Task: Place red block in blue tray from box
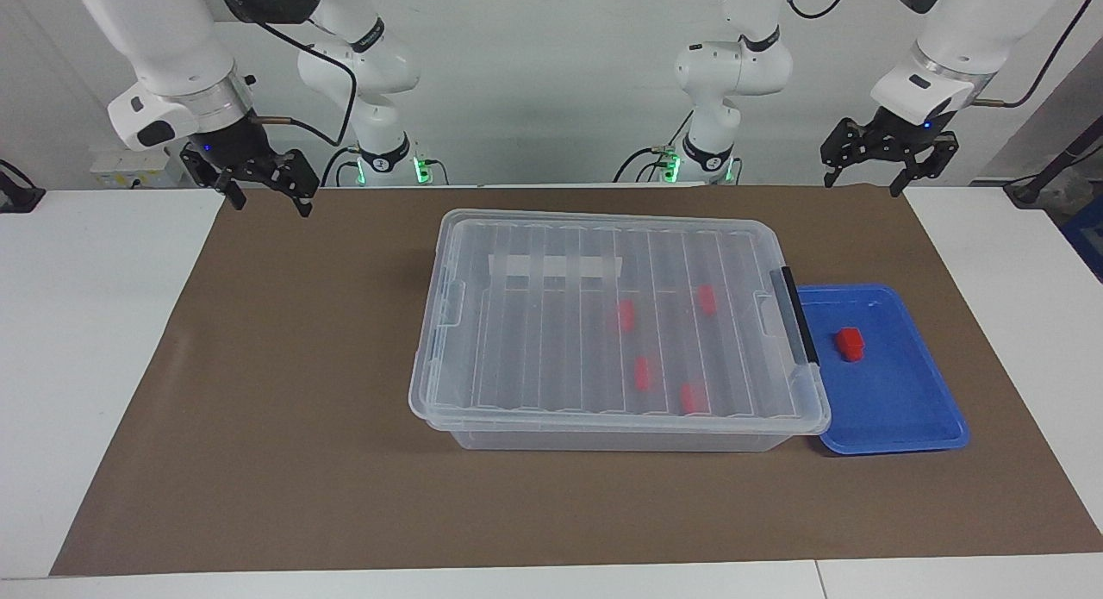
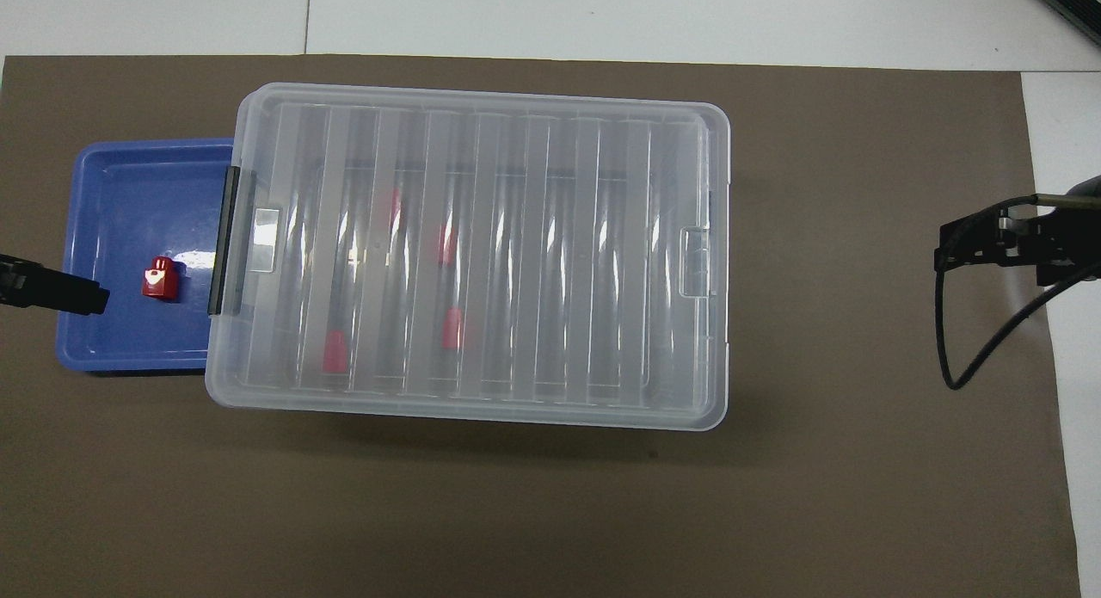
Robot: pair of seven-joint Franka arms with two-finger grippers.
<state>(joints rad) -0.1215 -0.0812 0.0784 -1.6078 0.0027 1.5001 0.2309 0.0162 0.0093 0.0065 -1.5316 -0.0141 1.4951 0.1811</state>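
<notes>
Black-fingered and raised, the left end effector [image 1: 888, 164] hangs over the table's edge at the robots' end, its fingers spread apart and holding nothing; at the other side of the table the right end effector [image 1: 263, 181] hangs the same way, fingers also apart and empty. Both arms look parked clear of the work, which fits a task judged finished or paused between blocks.

Farther out on the brown mat [image 1: 258, 392] sits the box [image 1: 603, 323], its ribbed clear lid closed with the black latch bar [image 1: 800, 315] on the side facing the blue tray [image 1: 913, 409]. A pale reflection runs across the lid on the robots' side. Four red blocks [image 1: 642, 372] show blurred through the lid, loose on the box floor.

Just beside the box, toward the left arm's side of the table, the tray lies tucked slightly under the lid's overhang, presumably to keep the carry short. One red block [image 1: 850, 344] rests inside it, near the middle, apart from the rim.
</notes>
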